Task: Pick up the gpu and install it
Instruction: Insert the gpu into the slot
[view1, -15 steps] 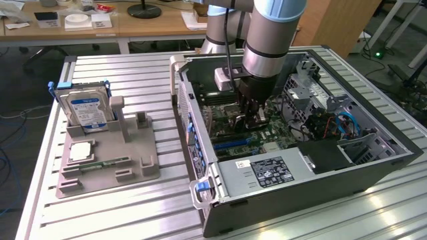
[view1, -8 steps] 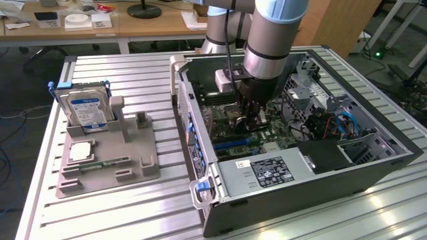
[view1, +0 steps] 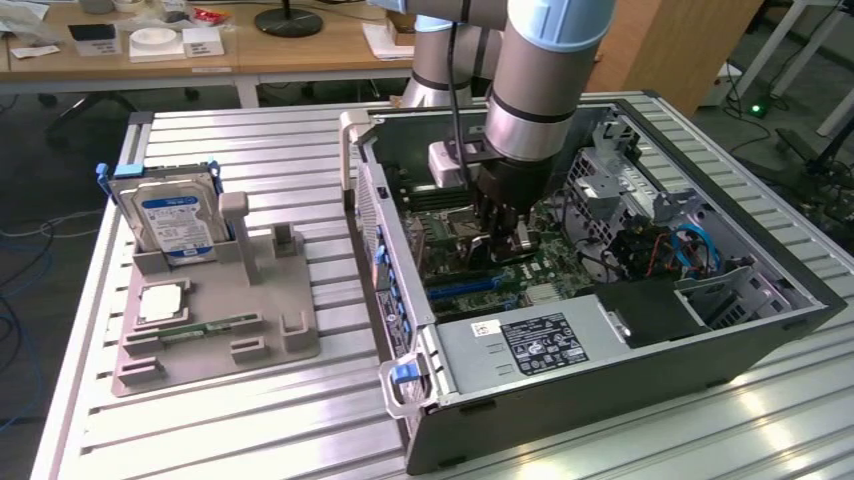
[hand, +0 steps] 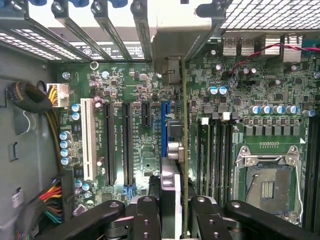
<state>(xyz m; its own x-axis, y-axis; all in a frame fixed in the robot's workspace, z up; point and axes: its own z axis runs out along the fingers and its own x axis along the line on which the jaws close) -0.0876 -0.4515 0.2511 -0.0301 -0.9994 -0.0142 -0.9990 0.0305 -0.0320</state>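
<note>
In the wrist view the gpu appears edge-on: a thin card with a silver end bracket toward the case's rear slot openings. My gripper is shut on it, one black finger on each side. The card stands upright over the motherboard, right beside the long blue slot; I cannot tell whether it touches the slot. In the exterior view my gripper reaches down into the open computer case, low over the board.
On the exterior view's left, a grey holder tray carries an upright silver hard drive, a processor chip and a green memory stick. Inside the case are a power supply, drive cage and cables.
</note>
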